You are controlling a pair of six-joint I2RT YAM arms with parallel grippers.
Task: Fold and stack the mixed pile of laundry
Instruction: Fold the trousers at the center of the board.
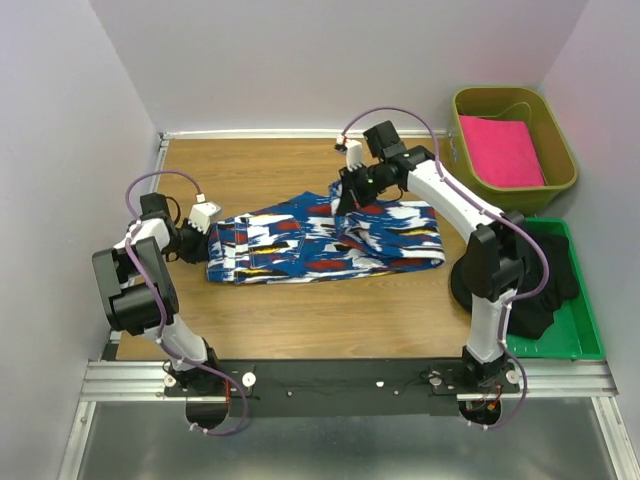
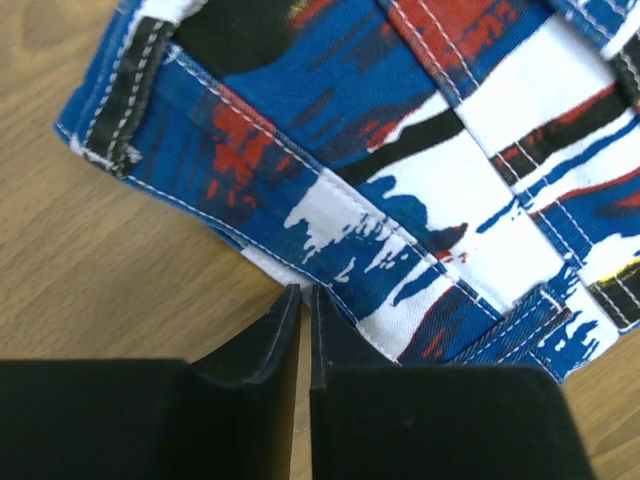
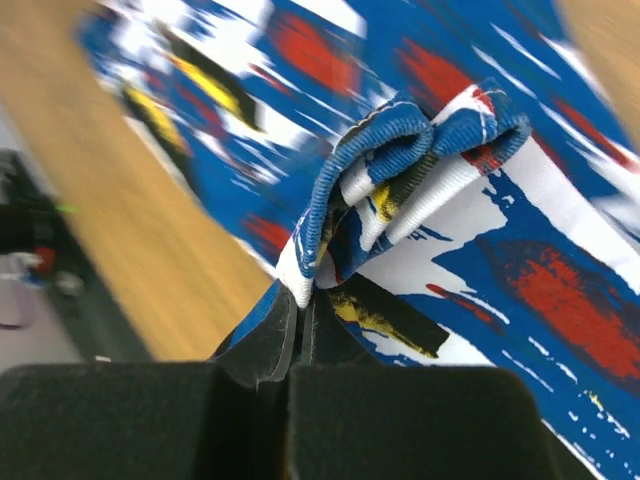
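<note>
The right gripper (image 3: 300, 300) is clamped shut on a bunched fold of the blue cloth (image 1: 320, 240), with the ribbed edge puckering up out of its tips. The left gripper (image 2: 303, 292) has its jaws drawn nearly together, leaving a thin slit. Its tips meet the stitched hem at the cloth's left end, but the wrist view does not show whether any fabric is caught between them. The cloth looks light and limp, though the seamed band gives some body. It will likely sag and drag rather than hold shape, so the hemmed corners and edges seem the surest places to pinch. It lies spread on the wooden table (image 1: 300, 320) with its long axis running left to right. The banded end points towards the left arm, and the far end reaches close to the right arm's base. The right gripper holds it on the far edge, near the middle. The black garment (image 1: 545, 290) sits crumpled in the green tray (image 1: 580, 340), well apart to the right.
</note>
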